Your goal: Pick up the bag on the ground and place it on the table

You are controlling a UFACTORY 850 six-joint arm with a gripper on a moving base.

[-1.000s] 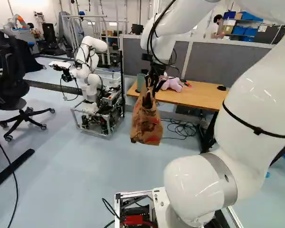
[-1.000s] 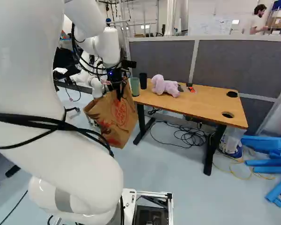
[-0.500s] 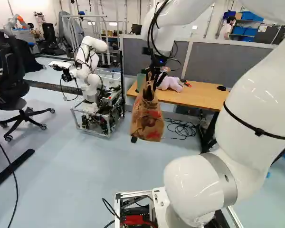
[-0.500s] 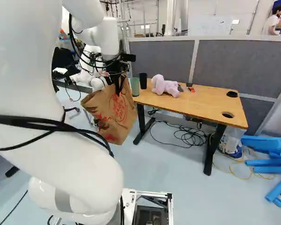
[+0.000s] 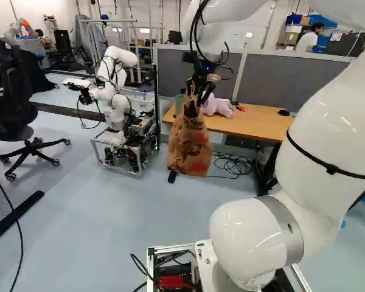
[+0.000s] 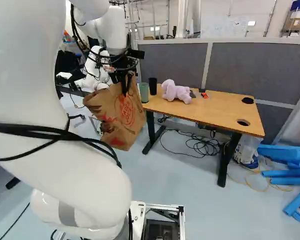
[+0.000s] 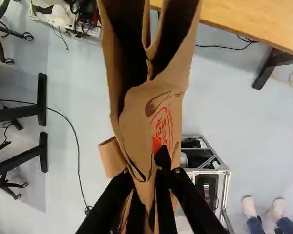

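Observation:
In the right base view my gripper [image 6: 125, 89] hangs left of the wooden table [image 6: 215, 107], its fingers pointing down. It is shut on the upper part of the brown paper bag [image 6: 125, 117], which hangs tilted in the air beside the table's near left end. The bag [image 5: 188, 149] has red print and its base is above the floor. In the wrist view the gripper [image 7: 150, 173] pinches the bag's paper between its fingers, and the bag's dark open mouth [image 7: 132, 53] spreads ahead of them.
A green cup [image 6: 144, 92], a black cup [image 6: 153, 86] and a pink plush toy [image 6: 176, 92] stand on the table. Grey partitions rise behind it. Another robot [image 5: 118, 115] stands left of the bag. Cables [image 6: 205, 145] lie under the table; blue tubes [image 6: 290, 172] lie right.
My gripper has risen slightly, carrying the bag with it. The bag has turned somewhat. The base has not moved.

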